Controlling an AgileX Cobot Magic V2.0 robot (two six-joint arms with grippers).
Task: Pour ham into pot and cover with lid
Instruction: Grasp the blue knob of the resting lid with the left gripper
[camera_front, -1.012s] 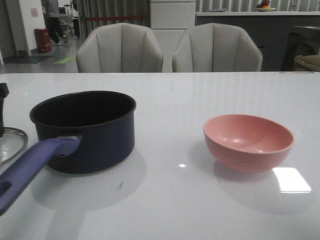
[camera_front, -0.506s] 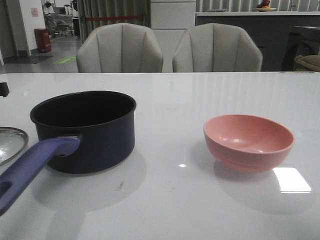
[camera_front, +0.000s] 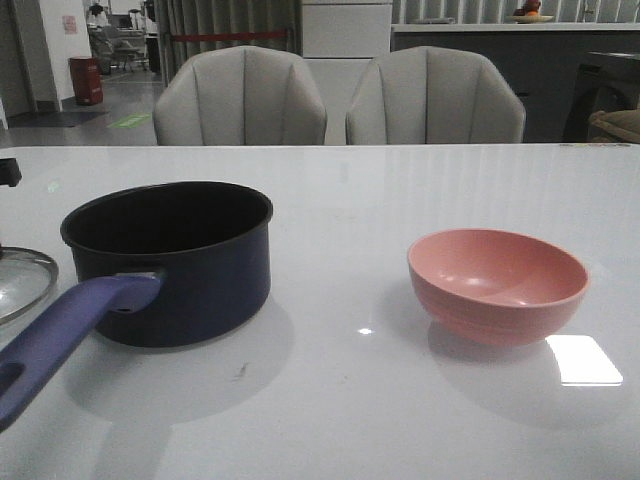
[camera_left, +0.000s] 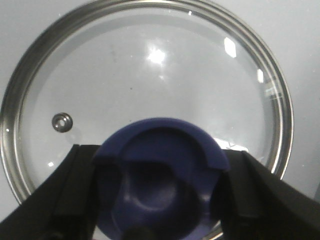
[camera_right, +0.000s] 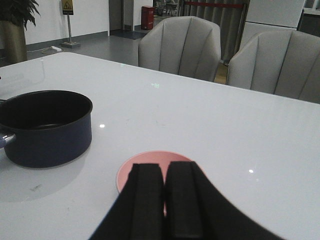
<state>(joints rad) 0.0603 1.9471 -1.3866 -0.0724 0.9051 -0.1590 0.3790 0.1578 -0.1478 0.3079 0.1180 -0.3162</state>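
The navy pot (camera_front: 170, 260) stands left of centre, its purple handle (camera_front: 60, 335) pointing toward the near left corner; its inside looks dark and bare. The glass lid (camera_front: 22, 285) shows partly at the left edge of the front view. In the left wrist view my left gripper (camera_left: 160, 200) is shut on the lid's (camera_left: 150, 75) blue knob (camera_left: 160, 150), a finger pressed on each side. My right gripper (camera_right: 165, 170) is shut with nothing in it, held back on the near side of the pink bowl (camera_right: 145, 159). The bowl (camera_front: 497, 283) looks empty. No ham is in view.
Two grey chairs (camera_front: 240, 95) stand behind the table's far edge. A bright reflection patch (camera_front: 582, 360) lies on the white table (camera_front: 340, 400) beside the bowl. The pot (camera_right: 47, 127) sits well apart from the bowl.
The lid's visible edge has shifted slightly right and upward. The dark part of my left arm at the left edge has risen and shrunk. The pot and bowl have not moved.
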